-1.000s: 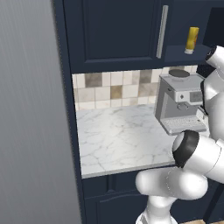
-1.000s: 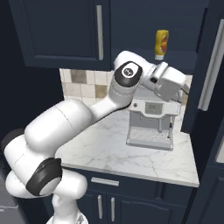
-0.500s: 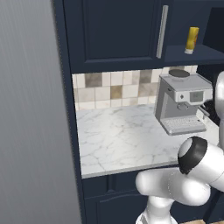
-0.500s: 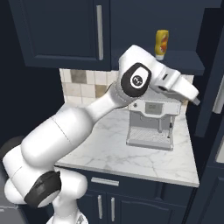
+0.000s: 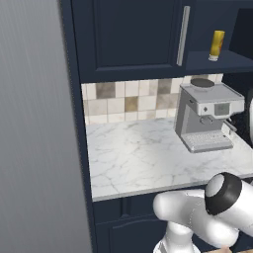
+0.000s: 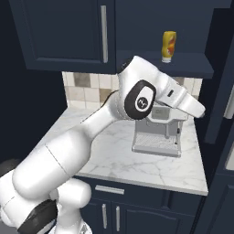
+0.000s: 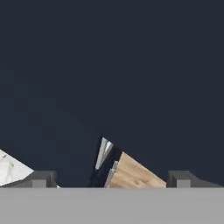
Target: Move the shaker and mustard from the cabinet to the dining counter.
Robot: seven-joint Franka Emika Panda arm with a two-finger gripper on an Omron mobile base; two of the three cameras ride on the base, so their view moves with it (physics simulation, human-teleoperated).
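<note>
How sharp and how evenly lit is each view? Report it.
Left base view: crisp; the marble worktop evenly lit, the cabinet shelf recess dark. Right base view: sharp; the mustard bright against shadow. Hand view: dim, soft, mostly flat navy, claw tips slightly blurred.

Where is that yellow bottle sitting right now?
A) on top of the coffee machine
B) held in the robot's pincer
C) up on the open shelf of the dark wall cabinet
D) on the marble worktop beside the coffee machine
C: the yellow bottle stands upright on the cabinet shelf, above the coffee machine, apart from the arm.
</note>
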